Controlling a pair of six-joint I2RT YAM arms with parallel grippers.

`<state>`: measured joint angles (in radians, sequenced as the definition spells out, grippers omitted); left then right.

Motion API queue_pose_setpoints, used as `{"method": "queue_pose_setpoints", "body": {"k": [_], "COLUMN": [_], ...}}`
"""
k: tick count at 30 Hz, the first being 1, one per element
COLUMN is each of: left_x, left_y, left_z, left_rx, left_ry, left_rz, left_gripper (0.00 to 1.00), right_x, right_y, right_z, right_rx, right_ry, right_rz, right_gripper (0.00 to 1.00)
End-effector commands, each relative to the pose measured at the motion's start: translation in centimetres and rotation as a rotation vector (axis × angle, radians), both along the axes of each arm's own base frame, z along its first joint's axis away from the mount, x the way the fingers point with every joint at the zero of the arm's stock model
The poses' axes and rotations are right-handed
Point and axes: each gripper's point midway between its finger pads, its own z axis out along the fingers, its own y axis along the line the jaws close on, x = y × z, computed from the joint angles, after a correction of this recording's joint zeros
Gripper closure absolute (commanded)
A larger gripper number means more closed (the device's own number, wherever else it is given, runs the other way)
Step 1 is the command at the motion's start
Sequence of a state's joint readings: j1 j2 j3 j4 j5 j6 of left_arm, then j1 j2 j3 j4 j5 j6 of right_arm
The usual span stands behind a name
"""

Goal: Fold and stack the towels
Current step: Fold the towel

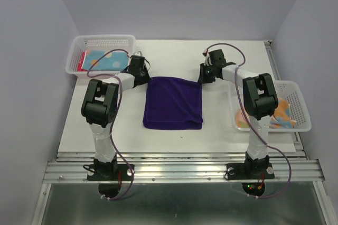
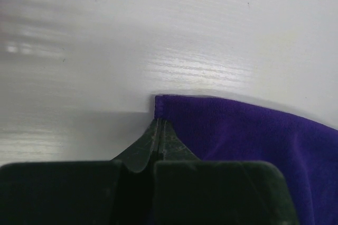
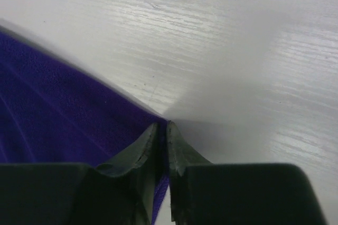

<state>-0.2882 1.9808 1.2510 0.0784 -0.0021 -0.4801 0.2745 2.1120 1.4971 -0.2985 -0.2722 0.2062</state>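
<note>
so left to right: dotted blue towel [image 1: 105,60] in the left basket [image 1: 103,38] at the table's [image 1: 211,135] far-left corner, left gripper [image 2: 159,122] clamped on the far-left corner of the purple towel [image 1: 173,103] lying folded over mid-table, right gripper [image 3: 162,127] pinching its far-right corner, orange patterned towel [image 1: 282,113] in the right basket [image 1: 301,114] at the right edge

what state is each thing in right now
purple towel, folded over on the table, both far corners pinched
left pincer, shut on the purple towel's far left corner
right pincer, shut on its far right corner
dotted blue towel, lying in the left basket
orange patterned towel, crumpled in the right basket
</note>
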Motion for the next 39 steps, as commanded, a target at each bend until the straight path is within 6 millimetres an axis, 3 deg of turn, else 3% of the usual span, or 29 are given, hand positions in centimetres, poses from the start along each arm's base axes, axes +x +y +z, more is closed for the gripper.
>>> {"method": "queue_pose_setpoints", "body": {"k": [1,4,9,16,17,18,22,23,26,27,29,30,31,34,36,38,39], "left_x": [0.5,0.2,-1.2,-4.8,-5.9,-6.3,-6.1,-5.3,-4.0,-2.6,-1.8,-1.1,-0.7,0.0,0.4,0.5,0.6], "left_y": [-0.2,-0.7,-0.7,-1.0,-1.0,-1.0,-0.6,-1.1,-1.6,-1.8,-1.6,-1.8,-1.7,-1.5,-1.3,-1.0,-0.8], "left_z": [3.5,4.2,6.0,7.1,6.2,7.0,6.8,7.8,5.6,5.4,4.6,4.3,4.3,3.8,3.4,3.0,2.7], "left_rx": [-0.018,-0.043,-0.075,-0.156,-0.168,-0.18,-0.166,-0.167,-0.132,-0.122,-0.094,-0.09,-0.083,-0.065,-0.044,-0.028,-0.017], "left_ry": [-0.093,-0.105,-0.153,-0.187,-0.167,-0.189,-0.193,-0.181,-0.106,-0.101,-0.068,-0.061,-0.058,-0.049,-0.036,-0.024,-0.016], "left_rz": [-0.009,-0.033,-0.049,-0.079,-0.08,-0.083,-0.071,-0.083,-0.105,-0.102,-0.089,-0.083,-0.074,-0.062,-0.048,-0.042,-0.031], "left_gripper": [1.0,1.0,1.0,1.0,1.0,1.0,1.0,1.0,1.0,0.96,0.83,0.8,0.77,0.73,0.7,0.65,0.65], "right_x": [-0.4,-0.3,-0.7,-4.7,-5.3,-5.8,-6.7,-6.5,-5.6,-4.8,-3.8,-3.3,-2.4,-0.9,0.6,1.3,2.0], "right_y": [0.7,1.2,1.6,2.0,2.1,2.1,2.1,2.0,1.7,1.5,1.1,0.8,0.8,0.5,0.7,0.4,0.5], "right_z": [1.9,2.8,5.8,7.1,7.0,7.1,7.5,7.3,7.2,7.2,7.1,5.9,6.6,5.0,5.6,4.4,4.9], "right_rx": [0.037,0.068,0.108,0.178,0.182,0.188,0.185,0.178,0.15,0.136,0.111,0.08,0.073,0.037,0.032,0.004,0.003], "right_ry": [-0.029,-0.04,-0.101,-0.099,-0.094,-0.092,-0.109,-0.106,-0.107,-0.112,-0.115,-0.096,-0.111,-0.088,-0.11,-0.092,-0.105], "right_rz": [0.032,0.053,0.064,0.102,0.109,0.112,0.112,0.108,0.078,0.053,0.024,0.004,-0.009,-0.038,-0.048,-0.069,-0.072], "right_gripper": [0.85,0.99,0.99,0.99,0.99,0.99,0.99,0.99,0.99,0.99,0.99,0.99,0.99,0.99,0.99,0.99,0.99]}}
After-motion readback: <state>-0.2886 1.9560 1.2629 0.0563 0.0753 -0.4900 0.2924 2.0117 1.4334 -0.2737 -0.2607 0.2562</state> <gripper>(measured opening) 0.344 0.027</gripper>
